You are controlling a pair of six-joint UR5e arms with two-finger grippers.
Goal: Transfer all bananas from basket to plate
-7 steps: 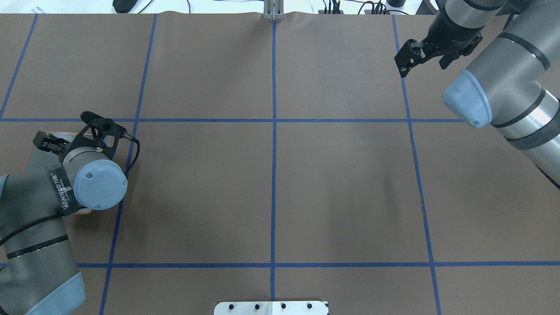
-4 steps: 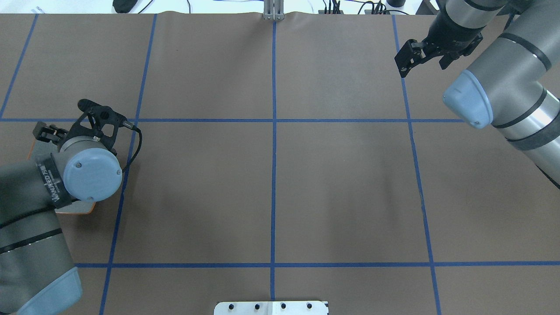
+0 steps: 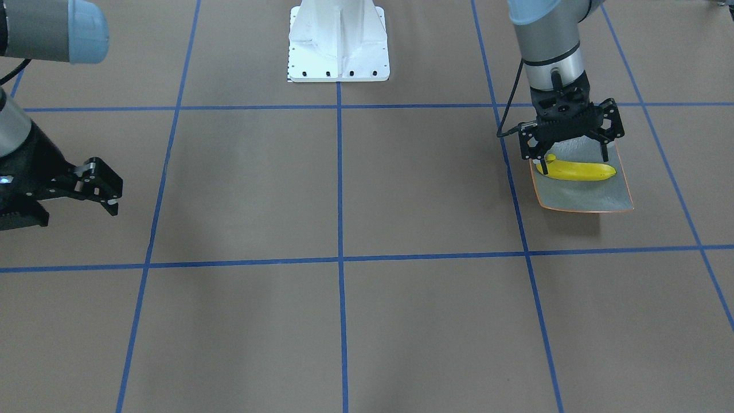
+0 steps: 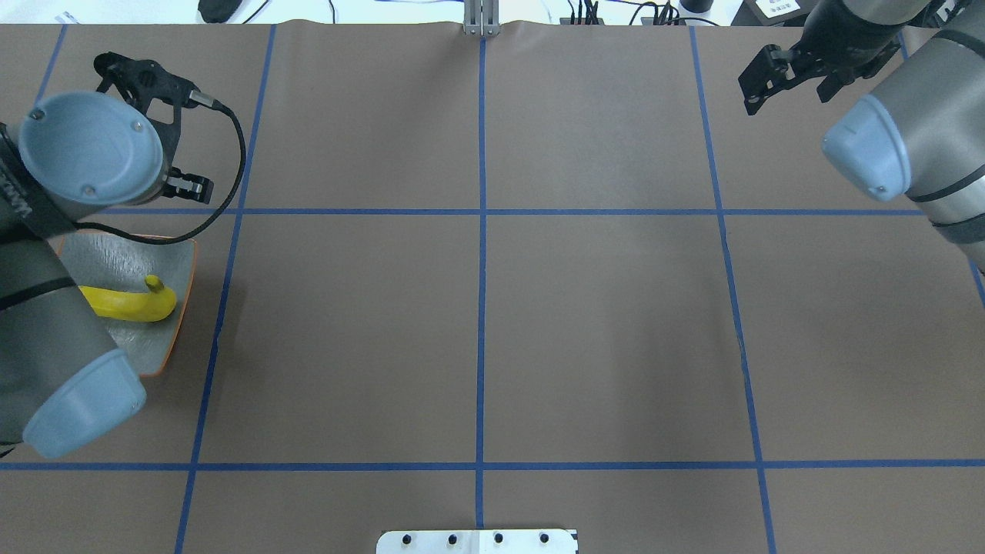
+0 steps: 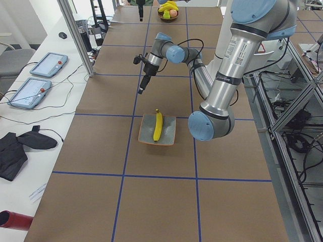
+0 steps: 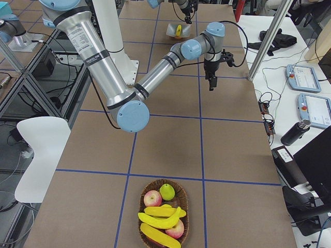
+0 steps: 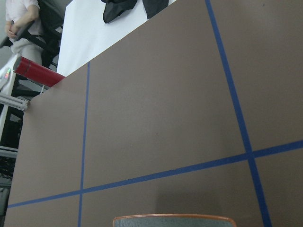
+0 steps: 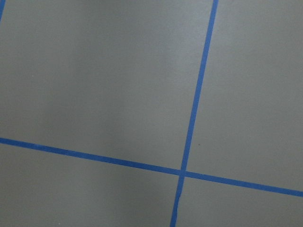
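Observation:
One yellow banana [image 3: 579,171] lies on the square grey-green plate [image 3: 585,198] with the orange rim. It also shows in the overhead view [image 4: 127,302] on the plate [image 4: 115,254]. My left gripper [image 3: 574,163] is open and empty, hanging over the plate's far edge. The basket [image 6: 182,204] at the table's other end holds three bananas [image 6: 160,221]. My right gripper [image 4: 789,86] is open and empty above bare table, well short of the basket.
The basket also holds two apples [image 6: 152,198] and a green pear [image 6: 166,191]. The robot's white base [image 3: 338,40] stands at mid table. Tablets [image 5: 48,64] and a black cloth [image 5: 20,146] lie on the side bench.
My left arm has lifted and swung away from over the plate, uncovering the plate with the banana on it. My right gripper has shifted to the right.

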